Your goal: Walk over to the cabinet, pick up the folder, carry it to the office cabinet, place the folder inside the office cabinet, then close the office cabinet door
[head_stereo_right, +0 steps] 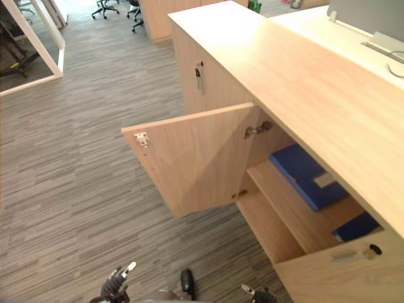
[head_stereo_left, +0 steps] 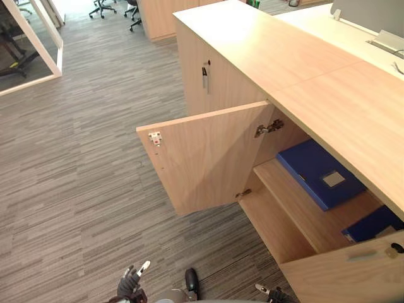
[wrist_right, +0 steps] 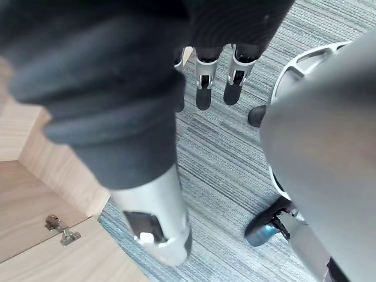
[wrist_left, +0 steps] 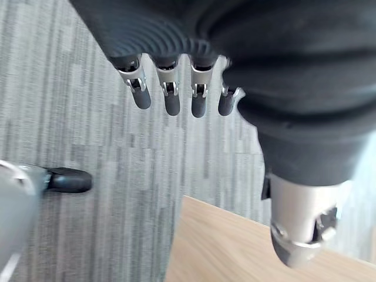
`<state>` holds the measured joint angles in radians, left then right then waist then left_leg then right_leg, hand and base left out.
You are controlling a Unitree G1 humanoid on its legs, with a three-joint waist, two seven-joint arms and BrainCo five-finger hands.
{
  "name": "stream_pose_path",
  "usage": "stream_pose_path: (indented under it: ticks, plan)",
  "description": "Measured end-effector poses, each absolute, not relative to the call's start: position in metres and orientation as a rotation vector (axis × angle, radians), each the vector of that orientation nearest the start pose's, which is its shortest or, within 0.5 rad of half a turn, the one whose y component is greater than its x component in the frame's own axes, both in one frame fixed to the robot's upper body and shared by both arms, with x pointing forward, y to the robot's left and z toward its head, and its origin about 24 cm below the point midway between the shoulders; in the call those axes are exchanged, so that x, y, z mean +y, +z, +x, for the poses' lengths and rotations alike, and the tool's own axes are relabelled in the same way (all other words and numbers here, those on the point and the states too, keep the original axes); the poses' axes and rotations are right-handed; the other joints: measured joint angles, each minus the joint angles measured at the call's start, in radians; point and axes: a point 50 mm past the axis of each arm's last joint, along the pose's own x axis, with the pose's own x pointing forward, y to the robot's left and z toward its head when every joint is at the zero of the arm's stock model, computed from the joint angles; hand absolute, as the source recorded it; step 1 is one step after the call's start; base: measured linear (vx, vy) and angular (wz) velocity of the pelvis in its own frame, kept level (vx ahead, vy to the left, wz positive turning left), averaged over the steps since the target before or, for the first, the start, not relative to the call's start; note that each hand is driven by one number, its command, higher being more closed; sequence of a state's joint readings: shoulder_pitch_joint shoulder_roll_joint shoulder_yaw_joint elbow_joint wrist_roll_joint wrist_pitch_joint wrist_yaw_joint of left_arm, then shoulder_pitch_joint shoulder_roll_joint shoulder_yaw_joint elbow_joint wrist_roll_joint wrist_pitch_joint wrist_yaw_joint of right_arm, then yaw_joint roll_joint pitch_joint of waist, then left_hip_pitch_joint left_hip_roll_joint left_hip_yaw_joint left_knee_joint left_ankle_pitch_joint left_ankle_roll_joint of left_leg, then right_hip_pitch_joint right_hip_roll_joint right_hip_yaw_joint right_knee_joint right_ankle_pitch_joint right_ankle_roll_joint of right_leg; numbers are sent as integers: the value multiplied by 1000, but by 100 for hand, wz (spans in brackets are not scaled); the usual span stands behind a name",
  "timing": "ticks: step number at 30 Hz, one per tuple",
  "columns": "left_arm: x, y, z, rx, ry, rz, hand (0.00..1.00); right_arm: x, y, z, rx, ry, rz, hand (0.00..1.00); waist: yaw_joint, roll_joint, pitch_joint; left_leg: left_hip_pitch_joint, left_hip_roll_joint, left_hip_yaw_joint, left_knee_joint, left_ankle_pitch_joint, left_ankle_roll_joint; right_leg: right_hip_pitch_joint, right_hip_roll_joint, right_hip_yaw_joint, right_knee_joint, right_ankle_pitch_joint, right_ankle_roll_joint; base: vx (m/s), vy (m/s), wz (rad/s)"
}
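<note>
A blue folder (head_stereo_left: 315,170) lies flat on the upper shelf inside the open wooden office cabinet (head_stereo_left: 297,69). A second blue folder (head_stereo_left: 372,224) rests on the same shelf, to its right. The cabinet's left door (head_stereo_left: 202,158) swings wide out over the carpet, and its right door (head_stereo_left: 353,271) is closed at the lower right. My left hand (head_stereo_left: 130,282) hangs low at the bottom of the view, fingers (wrist_left: 170,97) relaxed and empty above the carpet. My right hand (head_stereo_left: 274,293) hangs near the right door with fingers (wrist_right: 202,91) straight, holding nothing.
A closed cabinet door with a metal handle (head_stereo_left: 204,79) sits just beyond the open one. Grey striped carpet (head_stereo_left: 82,189) spreads to the left. Office chairs (head_stereo_left: 117,7) and a glass partition (head_stereo_left: 38,44) stand far off. A desk with a tray (head_stereo_left: 388,44) lies behind the cabinet.
</note>
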<state>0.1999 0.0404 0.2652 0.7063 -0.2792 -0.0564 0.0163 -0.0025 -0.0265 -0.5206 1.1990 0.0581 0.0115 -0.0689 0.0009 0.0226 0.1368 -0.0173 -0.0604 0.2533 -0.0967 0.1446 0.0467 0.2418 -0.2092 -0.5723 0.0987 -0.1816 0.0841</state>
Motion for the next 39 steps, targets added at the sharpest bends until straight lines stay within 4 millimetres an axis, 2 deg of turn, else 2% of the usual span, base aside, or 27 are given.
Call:
stream_pose_path:
  ticks: [7,10,12,14,15,18,19,20,21,22,23,24,25,27,28,30,34,36,39]
  plan:
    - [240,-100,152,627,443,-143,0,-212,-168,76,1167,-570,288,0,-15,-2,1,15,5,29,0,-13,-8,11,4,22,-24,0,-1,1,-22,-13]
    - [258,-88,168,604,450,-29,0,-214,-167,75,1164,-552,270,0,-16,-6,0,38,6,48,0,-30,-18,24,5,36,-24,1,-4,44,-16,-20]
    - [280,-73,186,565,469,45,0,-214,-167,76,1169,-530,258,0,-15,-6,-2,47,10,63,0,-40,-21,23,5,53,-20,2,-9,60,-4,-19]
    - [301,-66,195,572,498,83,0,-214,-167,75,1176,-523,262,0,-16,-8,-6,59,15,72,1,-46,-25,25,6,61,-14,3,-13,53,-7,-22]
    - [322,-56,206,585,521,129,0,-213,-168,74,1183,-517,269,0,-20,-12,-11,70,25,83,1,-50,-31,24,10,64,-1,6,-17,57,-18,-21]
    - [347,-35,228,597,522,249,0,-212,-169,72,1191,-518,281,0,-22,-12,-24,79,57,91,7,-53,-35,-2,27,86,55,14,-32,55,-18,-15]
    - [354,-24,239,597,500,329,0,-214,-168,72,1186,-524,297,0,-25,-1,-23,88,93,95,7,-52,-35,-44,34,108,132,-1,-42,50,-36,-21]
    - [359,-15,247,595,497,369,0,-214,-168,72,1181,-524,300,0,-32,8,-25,93,123,97,7,-49,-40,-61,56,124,111,-32,-36,26,-48,-24]
    - [363,-5,257,587,490,403,0,-214,-168,72,1181,-520,304,0,-41,3,-27,104,149,98,7,-43,-49,-72,83,124,8,-26,-39,-38,-84,-19]
    - [363,1,262,580,478,428,0,-214,-169,71,1185,-520,306,0,-44,-5,-30,109,154,100,7,-41,-53,-84,86,125,-41,-10,-47,-105,-77,-7]
    - [358,10,276,557,438,458,0,-215,-170,65,1200,-528,308,0,-52,-18,-37,113,148,108,6,-50,-88,-113,80,143,-52,113,-20,-72,-150,-15]
    - [348,12,287,559,385,516,0,-220,-170,57,1215,-558,312,0,-59,-8,-51,113,168,115,7,-43,-105,-124,98,162,-53,115,-24,-36,-133,-25]
    - [347,13,289,563,378,534,0,-222,-170,56,1217,-562,310,0,-61,0,-51,113,176,126,6,-44,-107,-128,106,174,-58,116,-27,18,-148,-47]
    - [355,11,286,627,438,550,0,-230,-169,49,1224,-578,297,0,-65,30,-44,112,192,157,7,-43,-111,-140,126,204,-68,126,-42,-21,-100,-45]
    - [355,11,285,636,435,562,0,-231,-169,43,1237,-585,294,0,-63,36,-45,110,194,161,7,-42,-112,-141,128,210,-69,127,-43,-11,-94,-24]
    - [355,11,285,651,425,593,0,-233,-171,24,1279,-608,297,0,-59,33,-44,123,202,173,7,-45,-124,-141,135,220,-68,131,-50,-33,-58,-12]
    - [344,11,293,655,368,694,0,-227,-172,21,1283,-626,336,0,-57,20,-37,121,188,175,7,-45,-126,-146,120,223,-68,142,-46,-77,31,-2]
    - [330,15,301,616,287,829,0,-227,-172,16,1280,-661,363,0,-41,13,-36,109,171,173,6,-44,-124,-157,101,221,-63,150,-34,-93,83,12]
    - [313,13,303,565,195,939,0,-227,-172,14,1281,-671,369,0,-26,6,-31,100,149,167,6,-45,-118,-164,78,218,-61,158,-22,-88,89,13]
